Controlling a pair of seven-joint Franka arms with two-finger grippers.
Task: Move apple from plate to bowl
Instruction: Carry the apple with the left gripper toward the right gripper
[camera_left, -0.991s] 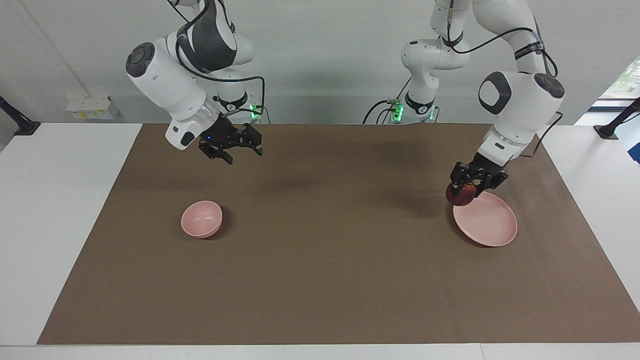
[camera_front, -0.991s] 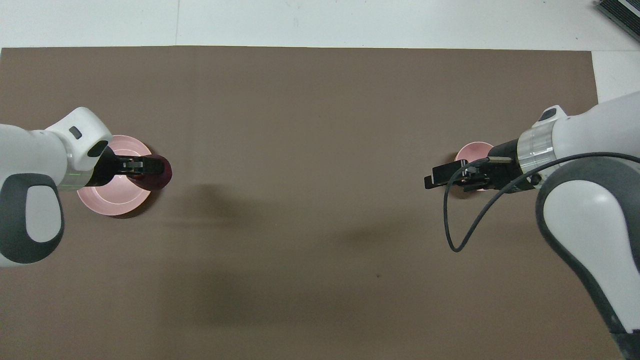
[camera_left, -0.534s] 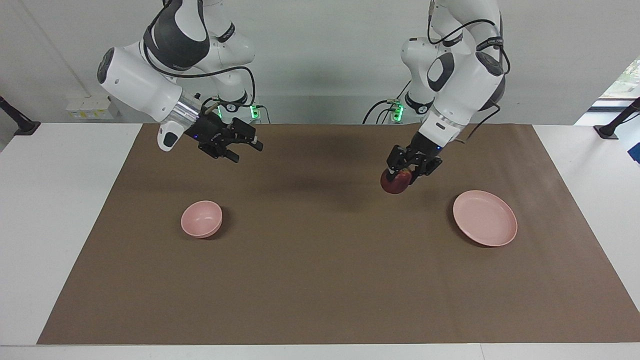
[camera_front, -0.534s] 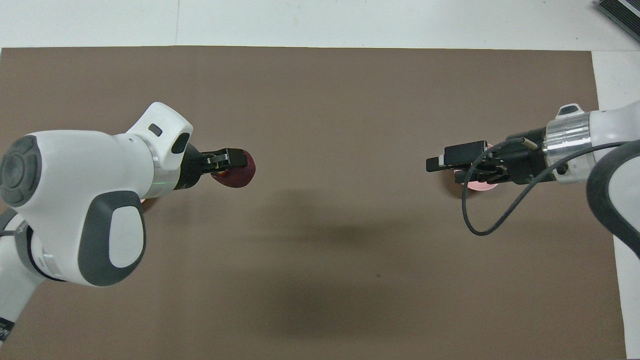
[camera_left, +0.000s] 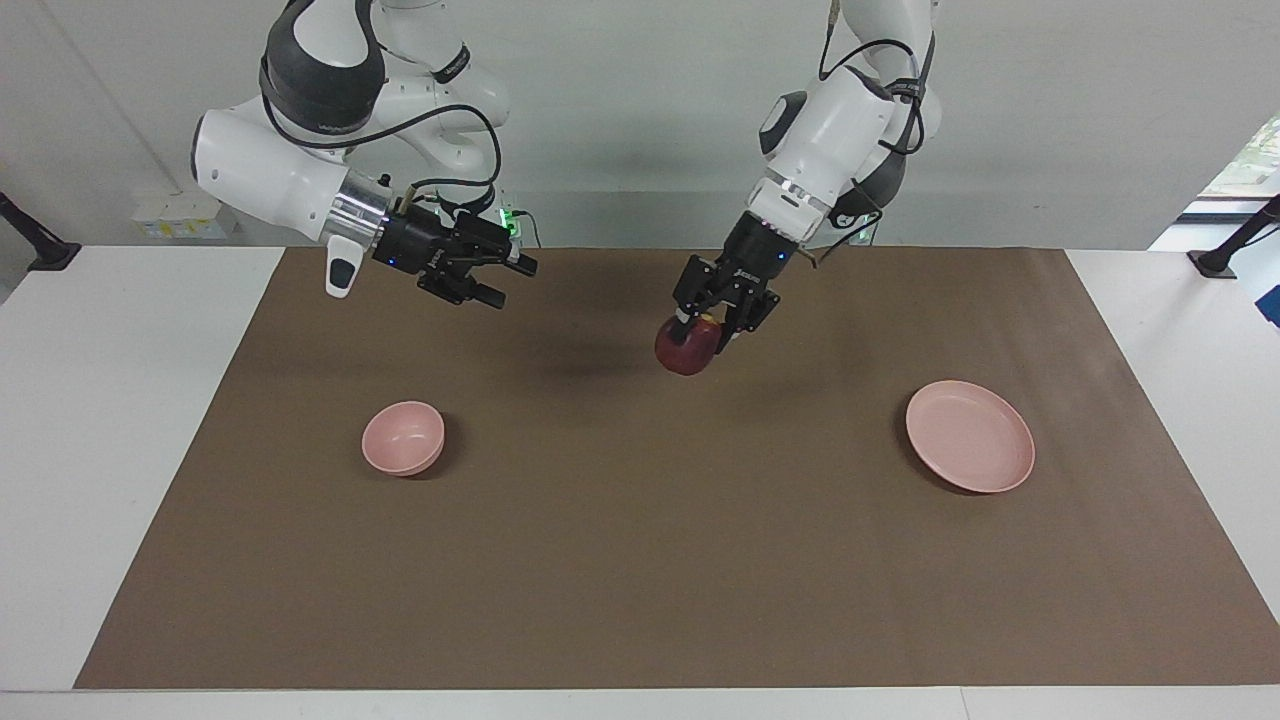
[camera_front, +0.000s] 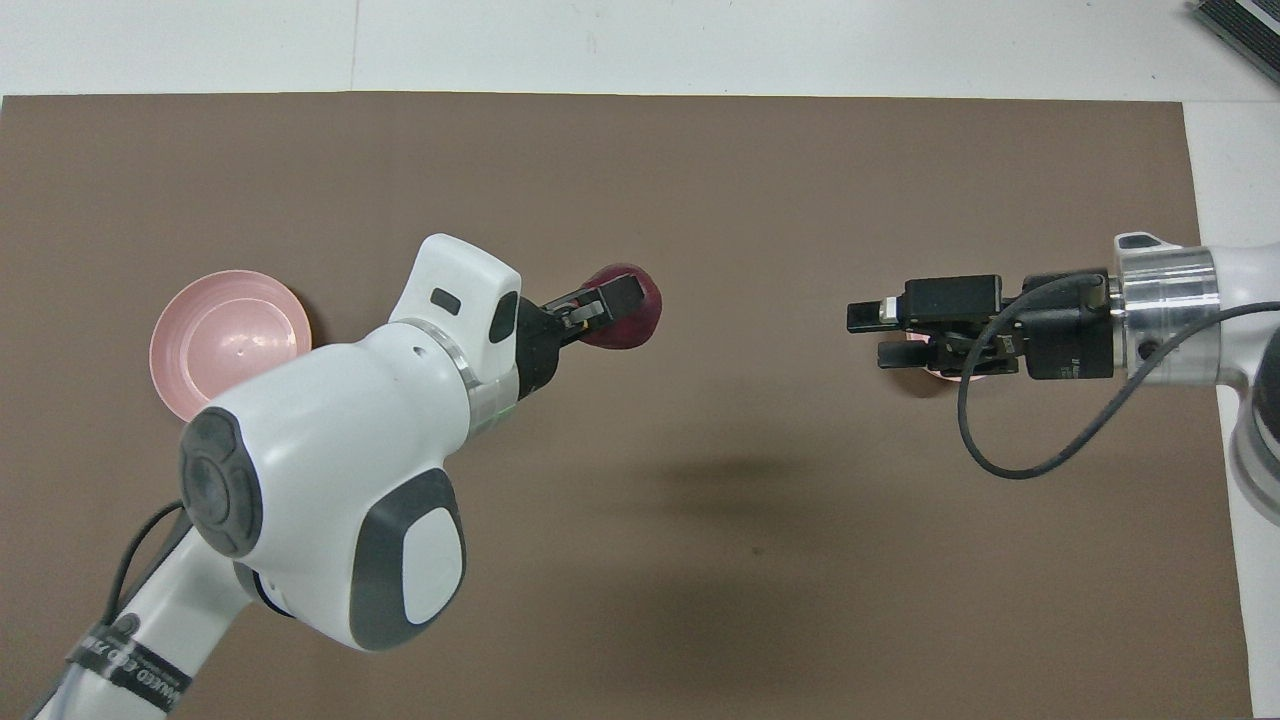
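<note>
— Since half a second earlier, the left claw (camera_left: 702, 333) carried the small dark red apple (camera_left: 686, 348) off the wide pale pink plate (camera_left: 969, 436), out over the table's middle.

— Grip?

— Fingers clamped on it. The right claw (camera_left: 487, 277) waited, fingers parted, above the small deep pink bowl (camera_left: 403, 437). A handover looked likely.
</note>
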